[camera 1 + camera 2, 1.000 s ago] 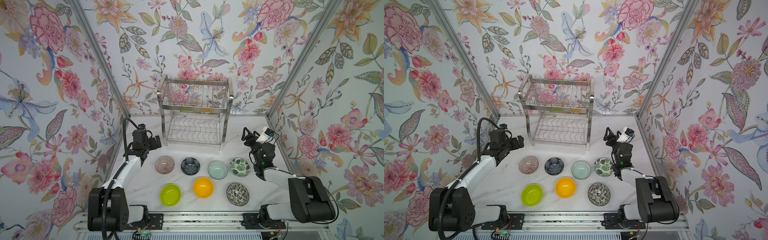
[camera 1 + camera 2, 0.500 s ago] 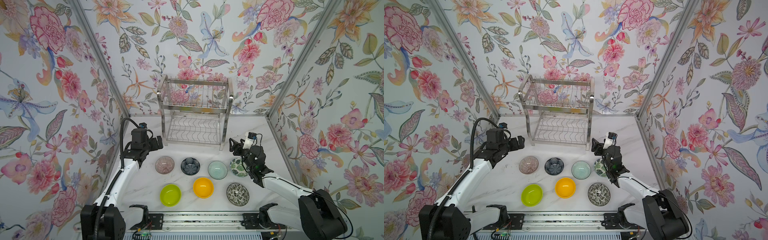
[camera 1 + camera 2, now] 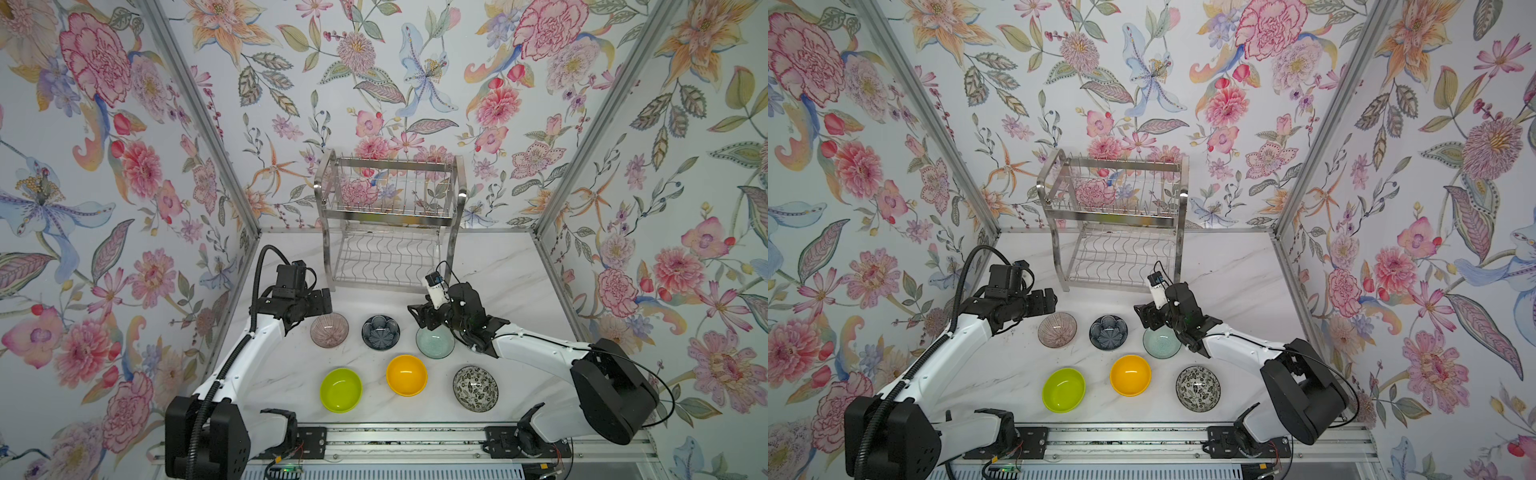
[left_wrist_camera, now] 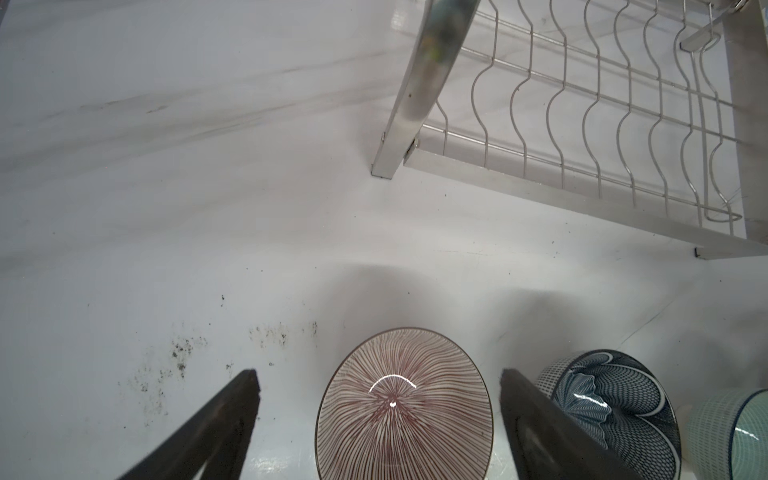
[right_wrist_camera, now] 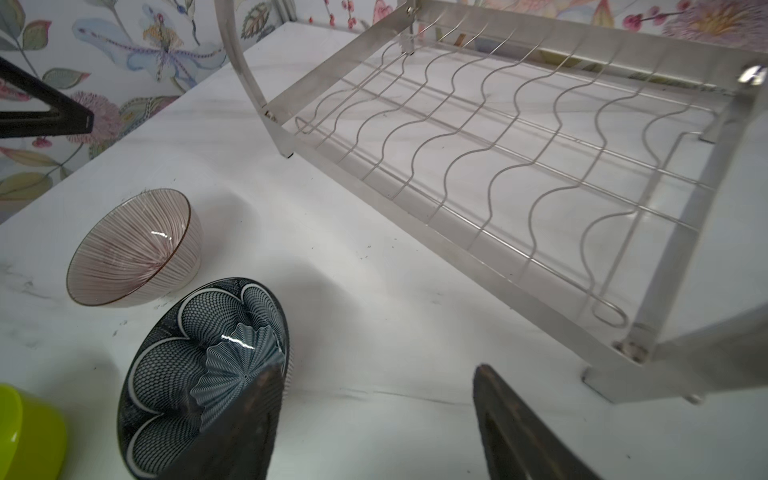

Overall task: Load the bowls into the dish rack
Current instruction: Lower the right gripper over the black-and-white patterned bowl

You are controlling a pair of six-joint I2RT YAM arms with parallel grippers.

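Probably stiff, slick, chippable: pinch ribbed bowl [image 4: 405, 411] at rim. Left tool [image 4: 378, 374] apart beside it; right tool [image 5: 378, 370] apart, empty.

Enclosure, 3 walls. We list floral wallpaper [image 3: 374, 83] in pink, orange, blue and green on the back wall and both side walls. 2 slanted aluminium posts [image 3: 203, 124] line the back corners. Base: white marble-look tabletop [image 3: 498, 266], faint grey veins, 1 patch of dark specks [image 4: 183, 353]. Front edge: aluminium rail [image 3: 395, 442]. We note even light, soft shadows.
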